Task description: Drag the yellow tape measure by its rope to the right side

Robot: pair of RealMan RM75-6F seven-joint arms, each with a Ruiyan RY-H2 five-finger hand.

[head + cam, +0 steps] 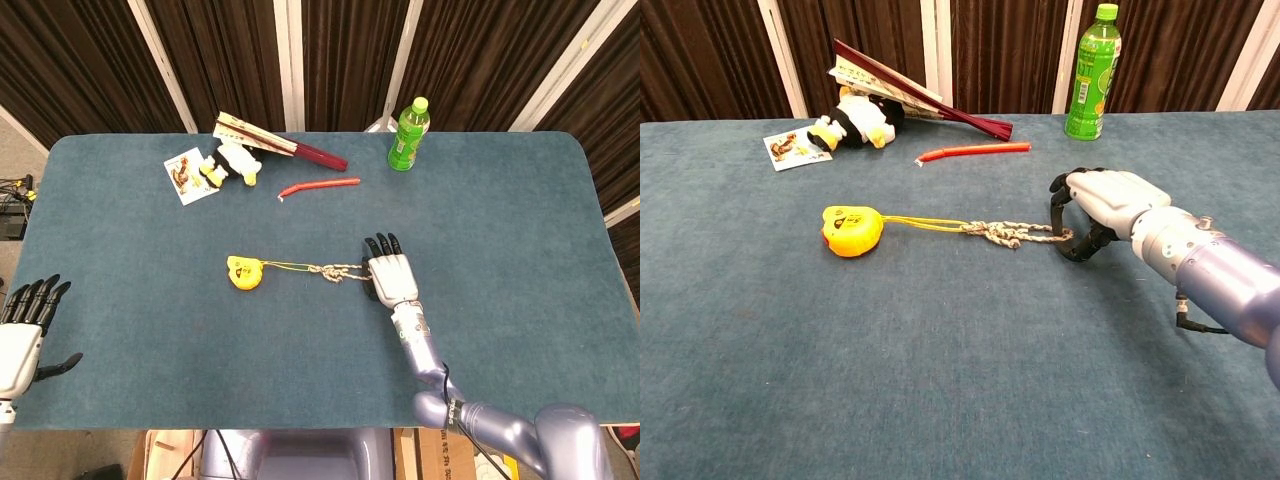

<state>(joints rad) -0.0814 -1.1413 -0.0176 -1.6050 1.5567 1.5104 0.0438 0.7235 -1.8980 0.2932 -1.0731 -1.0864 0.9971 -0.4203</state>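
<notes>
Braided rope (1015, 233) end under right robot hand (1092, 208), curled fingers touching it, grip unclear; rounded yellow tape measure (851, 229); left robot hand (25, 335) splayed.

**Rope end tucked out of sight**

The rope's (1015, 233) far end vanishes under the right hand's (1095, 208) curled fingers (1058, 190); whether they grip it, can't tell. That arm runs off the chest view's right edge. The left hand (22, 335) is clipped by the head view's left edge. The card's (187, 174) print is too small to read.
</notes>
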